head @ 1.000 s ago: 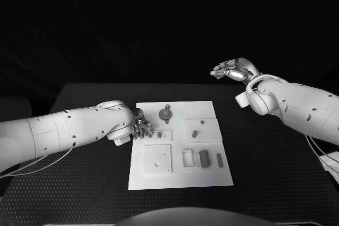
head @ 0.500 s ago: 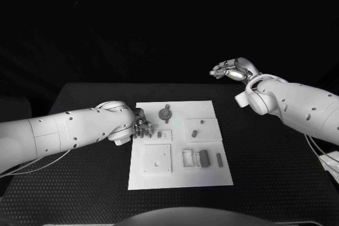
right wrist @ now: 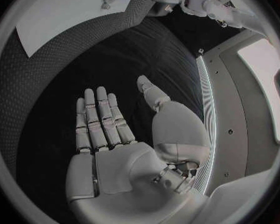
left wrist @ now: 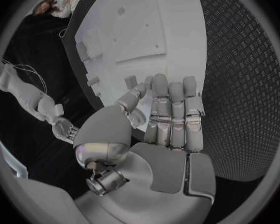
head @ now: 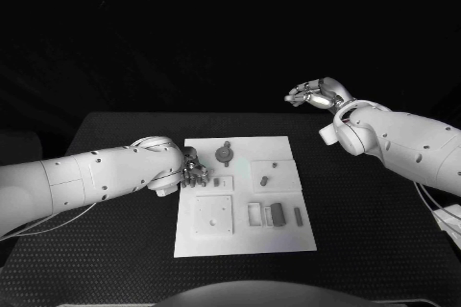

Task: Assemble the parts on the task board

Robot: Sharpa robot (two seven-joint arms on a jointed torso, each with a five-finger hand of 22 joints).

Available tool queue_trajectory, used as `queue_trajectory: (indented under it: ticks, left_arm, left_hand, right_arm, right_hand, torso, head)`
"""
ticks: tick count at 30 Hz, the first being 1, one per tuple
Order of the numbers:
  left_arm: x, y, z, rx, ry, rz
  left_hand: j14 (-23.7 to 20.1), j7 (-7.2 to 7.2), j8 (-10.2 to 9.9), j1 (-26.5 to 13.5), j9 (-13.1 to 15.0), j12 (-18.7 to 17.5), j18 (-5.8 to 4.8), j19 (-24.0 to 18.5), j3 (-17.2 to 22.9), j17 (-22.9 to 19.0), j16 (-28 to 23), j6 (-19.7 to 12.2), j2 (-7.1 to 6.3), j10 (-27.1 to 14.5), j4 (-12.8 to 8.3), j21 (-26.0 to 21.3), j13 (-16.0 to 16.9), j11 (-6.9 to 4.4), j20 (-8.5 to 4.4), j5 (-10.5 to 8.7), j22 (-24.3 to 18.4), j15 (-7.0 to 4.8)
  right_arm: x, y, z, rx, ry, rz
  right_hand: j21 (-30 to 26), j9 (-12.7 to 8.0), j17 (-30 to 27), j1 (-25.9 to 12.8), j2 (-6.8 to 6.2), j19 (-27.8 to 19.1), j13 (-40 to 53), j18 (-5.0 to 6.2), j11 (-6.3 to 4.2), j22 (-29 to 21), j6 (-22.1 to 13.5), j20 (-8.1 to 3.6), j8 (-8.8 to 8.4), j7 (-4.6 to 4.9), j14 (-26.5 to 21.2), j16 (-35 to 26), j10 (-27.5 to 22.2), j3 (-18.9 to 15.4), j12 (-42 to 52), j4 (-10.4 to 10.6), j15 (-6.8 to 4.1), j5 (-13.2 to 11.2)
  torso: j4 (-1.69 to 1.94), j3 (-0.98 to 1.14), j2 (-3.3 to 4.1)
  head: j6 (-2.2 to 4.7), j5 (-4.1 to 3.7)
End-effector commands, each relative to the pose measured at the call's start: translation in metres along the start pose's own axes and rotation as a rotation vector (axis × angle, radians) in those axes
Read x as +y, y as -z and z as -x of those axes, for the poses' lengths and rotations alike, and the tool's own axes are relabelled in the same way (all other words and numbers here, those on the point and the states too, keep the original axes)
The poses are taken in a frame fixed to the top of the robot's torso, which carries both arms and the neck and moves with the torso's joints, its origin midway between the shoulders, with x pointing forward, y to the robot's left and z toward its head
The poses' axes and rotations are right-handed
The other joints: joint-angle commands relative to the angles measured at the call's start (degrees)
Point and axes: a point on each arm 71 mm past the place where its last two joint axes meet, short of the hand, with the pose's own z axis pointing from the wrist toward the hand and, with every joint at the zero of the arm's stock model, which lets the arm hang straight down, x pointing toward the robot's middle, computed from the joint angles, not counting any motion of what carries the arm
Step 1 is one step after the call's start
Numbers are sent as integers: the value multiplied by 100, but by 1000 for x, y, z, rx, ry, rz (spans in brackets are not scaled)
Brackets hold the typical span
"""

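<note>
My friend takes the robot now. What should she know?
Left hand: nearly closed, holds nothing, at the board's left edge.
Right hand: open, holds nothing, raised far behind the table, off the board.
Parts: a round one at the board's far end, a small one right of centre, long ones near the front right.
Done: cannot tell that anything is assembled.
Left: likely all the assembling.

Black table [head: 374,207] with a fine textured surface. 1 white task board [head: 246,244] lies flat on it, about mid-table, long side running away from the robot. The board's near edge sits back from the table's near edge; dark table surface shows on both sides of it.
</note>
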Motion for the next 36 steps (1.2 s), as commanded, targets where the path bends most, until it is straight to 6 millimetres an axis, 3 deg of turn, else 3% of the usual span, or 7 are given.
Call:
queue_trajectory:
  ticks: [1,10,14,28,32,36]
  left_arm:
    - [-4,0,-6,33,-17,-20]
    - [-3,0,-6,32,-13,-17]
    - [-2,-1,-5,28,-10,-12]
    - [8,-2,1,2,-1,13]
    - [11,-1,2,-9,8,13]
    - [11,-1,3,-20,16,8]
  left_hand:
    - [-41,-130,-33,-37,-12,-28,3,-53,-18,-9,-37,98,-80,-108,76,-6,-8,-55,4,-115,124,7]
    - [-70,-117,-69,-115,1,-39,4,-82,-42,-17,-44,75,-218,-141,195,-15,-15,-45,8,-275,121,10]
    - [-89,-110,-98,-198,15,-45,8,-94,-63,-23,-46,58,-364,-166,337,-25,-20,-40,7,-576,117,9]
    - [-143,-79,-162,-430,34,-56,8,-129,-128,-30,-51,-11,-634,-247,610,-57,-29,-22,10,-619,114,12]
    - [-177,-57,-184,-647,50,-63,6,-148,-210,-28,-54,-58,-900,-286,787,-75,-29,-7,20,-662,109,22]
    - [-228,9,-275,-799,43,-65,20,-195,-425,-19,-56,-249,-916,-336,783,-104,-18,13,25,-657,108,27]
  right_arm:
    - [1,0,-1,15,-4,7]
    - [1,0,-1,13,-4,7]
    - [1,0,-1,13,-4,6]
    - [0,0,0,11,-3,2]
    - [-1,1,0,12,-3,2]
    - [-1,1,0,11,-3,1]
  right_hand:
    - [-20,-6,9,-17,18,-29,-10,-98,2,5,-28,9,-15,21,-42,-26,40,-44,-28,-2,13,-3]
    - [-22,-6,10,-18,15,-31,-12,-98,3,7,-30,9,-16,22,-45,-28,40,-45,-28,-2,14,-3]
    - [-23,-8,10,-20,10,-32,-15,-99,4,8,-35,10,-18,23,-49,-31,36,-47,-32,-2,15,-3]
    - [-30,-11,11,-26,-1,-41,-24,-103,9,13,-48,12,-24,27,-69,-43,26,-52,-40,-2,21,-3]
    - [-40,-13,9,-26,-6,-56,-32,-109,13,16,-56,14,-27,27,-91,-57,18,-53,-47,-2,30,-3]
    - [-44,-13,8,-26,-6,-63,-35,-112,15,18,-59,15,-27,28,-101,-62,16,-54,-49,-1,33,-3]
  torso:
    - [2,-1,1]
    - [3,1,1]
    - [0,1,0]
    - [-1,1,-1]
    - [1,0,0]
    - [-3,-1,0]
  head:
    - [-7,-3]
    - [-4,-10]
    - [4,-11]
    - [12,-20]
    - [14,-25]
    - [14,-27]
